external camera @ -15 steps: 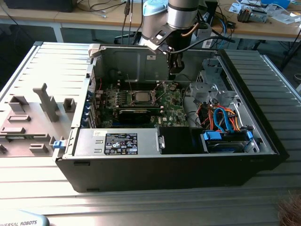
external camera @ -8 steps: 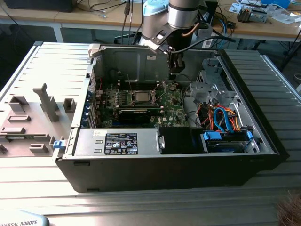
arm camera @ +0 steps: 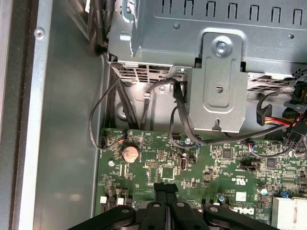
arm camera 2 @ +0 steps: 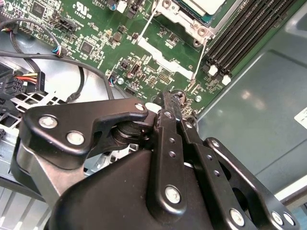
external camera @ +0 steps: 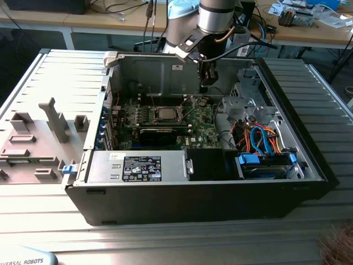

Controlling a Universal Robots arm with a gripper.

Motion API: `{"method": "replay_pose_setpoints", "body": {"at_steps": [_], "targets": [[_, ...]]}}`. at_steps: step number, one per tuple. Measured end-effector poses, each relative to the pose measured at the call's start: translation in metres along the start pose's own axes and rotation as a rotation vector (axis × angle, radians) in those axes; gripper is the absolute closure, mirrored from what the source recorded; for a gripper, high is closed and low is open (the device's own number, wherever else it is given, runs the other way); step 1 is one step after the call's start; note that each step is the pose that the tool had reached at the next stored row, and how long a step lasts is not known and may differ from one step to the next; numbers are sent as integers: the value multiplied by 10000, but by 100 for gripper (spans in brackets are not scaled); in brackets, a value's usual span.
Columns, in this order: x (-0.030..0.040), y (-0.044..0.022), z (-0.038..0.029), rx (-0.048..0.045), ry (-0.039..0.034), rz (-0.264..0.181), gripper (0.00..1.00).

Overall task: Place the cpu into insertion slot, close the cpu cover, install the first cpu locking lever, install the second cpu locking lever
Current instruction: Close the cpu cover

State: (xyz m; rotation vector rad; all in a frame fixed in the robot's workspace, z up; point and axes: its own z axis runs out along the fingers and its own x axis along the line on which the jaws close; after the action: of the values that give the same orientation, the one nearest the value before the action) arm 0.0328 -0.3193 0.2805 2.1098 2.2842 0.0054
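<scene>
One open computer case (external camera: 193, 204) lies on its side on a slatted tabletop (external camera: 165, 237). In the exterior view its labelled power supply (external camera: 138, 167) is nearest, with a drive bay (external camera: 265, 164) trailing blue and orange cables at three o'clock of it. A grey fixture tray (external camera: 33, 143) sits at nine o'clock of the case. Beyond the supply a long black card (external camera: 160, 132) crosses the green motherboard (external camera: 201, 127). Just past the card the cpu (external camera: 165, 113) rests silver side up in the insertion slot (external camera: 152, 114). The cpu cover (arm camera 2: 182, 20) frames it; whether that frame is fully down cannot be told. Two thin wire levers (arm camera 2: 200, 57) angle out from the socket's corners. Farther back, at two o'clock of the cpu and well apart from it, the arm's black hand (external camera: 204, 83) hangs over the board. Its fingers (arm camera: 159, 191) are pressed together with nothing between them, near a coin battery (arm camera: 129, 153) in the first wrist view. Farthest off, another tabletop (external camera: 320, 34) carries loose cables.
</scene>
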Motion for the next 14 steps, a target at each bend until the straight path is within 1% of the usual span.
{"method": "replay_pose_setpoints", "body": {"at_steps": [14], "targets": [[13, 45, 2, 0, -4, 1, 89]]}}
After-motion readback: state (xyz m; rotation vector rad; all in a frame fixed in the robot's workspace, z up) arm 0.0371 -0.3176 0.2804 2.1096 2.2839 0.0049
